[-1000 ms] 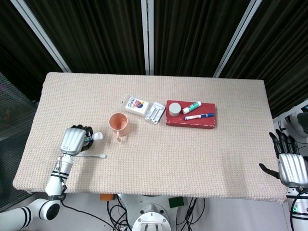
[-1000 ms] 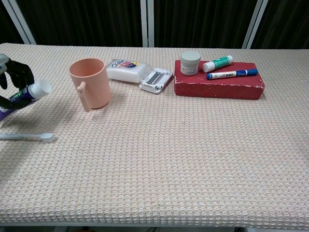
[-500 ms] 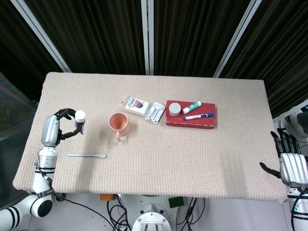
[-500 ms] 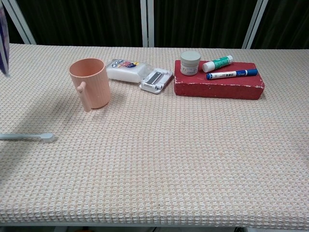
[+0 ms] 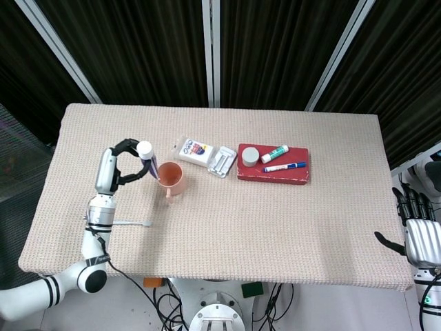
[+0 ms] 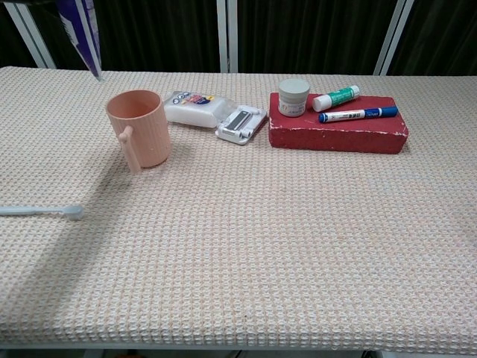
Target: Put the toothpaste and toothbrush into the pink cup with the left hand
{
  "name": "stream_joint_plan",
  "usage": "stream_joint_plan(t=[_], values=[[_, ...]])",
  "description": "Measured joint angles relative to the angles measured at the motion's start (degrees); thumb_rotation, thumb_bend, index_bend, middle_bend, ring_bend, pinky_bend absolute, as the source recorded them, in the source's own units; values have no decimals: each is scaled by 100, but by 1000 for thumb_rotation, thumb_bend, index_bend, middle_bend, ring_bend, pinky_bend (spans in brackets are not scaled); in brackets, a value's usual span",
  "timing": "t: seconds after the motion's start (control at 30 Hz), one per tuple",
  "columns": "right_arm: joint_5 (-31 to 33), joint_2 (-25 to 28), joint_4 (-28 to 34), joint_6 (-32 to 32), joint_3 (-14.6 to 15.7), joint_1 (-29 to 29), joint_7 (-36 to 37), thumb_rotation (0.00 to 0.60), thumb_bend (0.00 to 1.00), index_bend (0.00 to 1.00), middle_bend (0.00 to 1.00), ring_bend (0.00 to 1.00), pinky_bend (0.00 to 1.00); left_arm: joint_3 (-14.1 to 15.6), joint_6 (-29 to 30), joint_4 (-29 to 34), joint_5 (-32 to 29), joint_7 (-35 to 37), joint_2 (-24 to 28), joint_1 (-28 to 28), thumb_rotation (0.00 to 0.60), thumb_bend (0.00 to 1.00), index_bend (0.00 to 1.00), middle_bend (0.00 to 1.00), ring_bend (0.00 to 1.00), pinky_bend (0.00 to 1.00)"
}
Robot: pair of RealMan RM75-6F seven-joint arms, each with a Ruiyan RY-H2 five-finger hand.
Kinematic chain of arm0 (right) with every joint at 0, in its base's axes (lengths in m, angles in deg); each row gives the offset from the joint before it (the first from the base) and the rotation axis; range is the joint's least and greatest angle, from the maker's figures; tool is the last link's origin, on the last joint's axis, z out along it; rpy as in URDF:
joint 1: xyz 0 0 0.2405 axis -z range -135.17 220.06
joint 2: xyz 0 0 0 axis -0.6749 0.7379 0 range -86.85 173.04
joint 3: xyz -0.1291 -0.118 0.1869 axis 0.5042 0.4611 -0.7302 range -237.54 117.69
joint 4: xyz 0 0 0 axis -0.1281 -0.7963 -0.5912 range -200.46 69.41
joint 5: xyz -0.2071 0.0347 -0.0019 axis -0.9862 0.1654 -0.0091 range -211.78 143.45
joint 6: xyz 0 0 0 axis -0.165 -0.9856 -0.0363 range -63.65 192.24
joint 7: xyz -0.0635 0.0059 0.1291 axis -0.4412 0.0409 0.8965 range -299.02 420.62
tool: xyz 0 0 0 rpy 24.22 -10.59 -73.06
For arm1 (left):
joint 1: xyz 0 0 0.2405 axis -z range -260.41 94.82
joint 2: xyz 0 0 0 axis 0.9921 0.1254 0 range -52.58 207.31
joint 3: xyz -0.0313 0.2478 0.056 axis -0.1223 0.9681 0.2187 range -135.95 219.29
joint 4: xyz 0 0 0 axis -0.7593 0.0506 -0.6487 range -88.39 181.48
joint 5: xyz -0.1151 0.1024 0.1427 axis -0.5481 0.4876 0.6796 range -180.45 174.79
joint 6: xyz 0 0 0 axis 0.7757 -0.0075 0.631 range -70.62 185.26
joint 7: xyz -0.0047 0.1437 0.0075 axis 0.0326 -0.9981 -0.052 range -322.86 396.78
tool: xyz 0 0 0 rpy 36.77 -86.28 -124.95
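One of two items is in transit: the left hand (image 5: pixel 122 164) grips the white-capped purple toothpaste tube (image 5: pixel 147 160), cap up, beside the ribbed pink plastic cup (image 5: pixel 170 177).
Step in hand: toothpaste insertion. Next, centre the tube's tail over the cup mouth, lower, release. The clear slim toothbrush (image 6: pixel 43 211) lies near the surface's front-left edge. The right hand (image 5: pixel 420 238) is empty, fingers spread, off the front-right corner.

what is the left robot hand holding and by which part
The left robot hand grips the toothpaste near its white cap end, crimped tail pointing down by the pink cup.
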State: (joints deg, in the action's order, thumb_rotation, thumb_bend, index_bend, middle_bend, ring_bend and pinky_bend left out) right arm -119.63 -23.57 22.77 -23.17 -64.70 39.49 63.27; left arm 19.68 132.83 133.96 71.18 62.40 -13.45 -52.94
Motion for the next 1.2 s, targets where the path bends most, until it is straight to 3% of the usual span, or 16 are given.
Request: stream_joint_plan(t=[0.3, 0.63, 0.73, 0.93, 1.2], values=[[37, -25, -166, -50, -17, 41, 139, 600, 271, 0, 0, 0, 0, 168, -116, -1147, 96, 49, -713, 312, 600, 372, 665, 679, 418, 480], [-2, -113, -262, -77, -37, 35, 173, 600, 272, 0, 0, 0, 0, 491, -113, -2432, 354, 723, -1302, 361, 600, 370, 661, 674, 414, 479], [-7, -110, -232, -63, -43, 19, 136, 600, 271, 0, 0, 0, 0, 552, -134, -2627, 414, 972, -1409, 369, 600, 353, 640, 599, 386, 477], [-14, -120, -188, -42, -50, -3, 72, 600, 272, 0, 0, 0, 0, 674, -269, -2912, 515, 1374, -1497, 394, 600, 349, 612, 342, 240, 461], [6, -116, -182, -17, -47, -4, 65, 600, 272, 0, 0, 0, 0, 718, -441, -3212, 469, 1565, -1608, 397, 600, 344, 590, 279, 208, 411]])
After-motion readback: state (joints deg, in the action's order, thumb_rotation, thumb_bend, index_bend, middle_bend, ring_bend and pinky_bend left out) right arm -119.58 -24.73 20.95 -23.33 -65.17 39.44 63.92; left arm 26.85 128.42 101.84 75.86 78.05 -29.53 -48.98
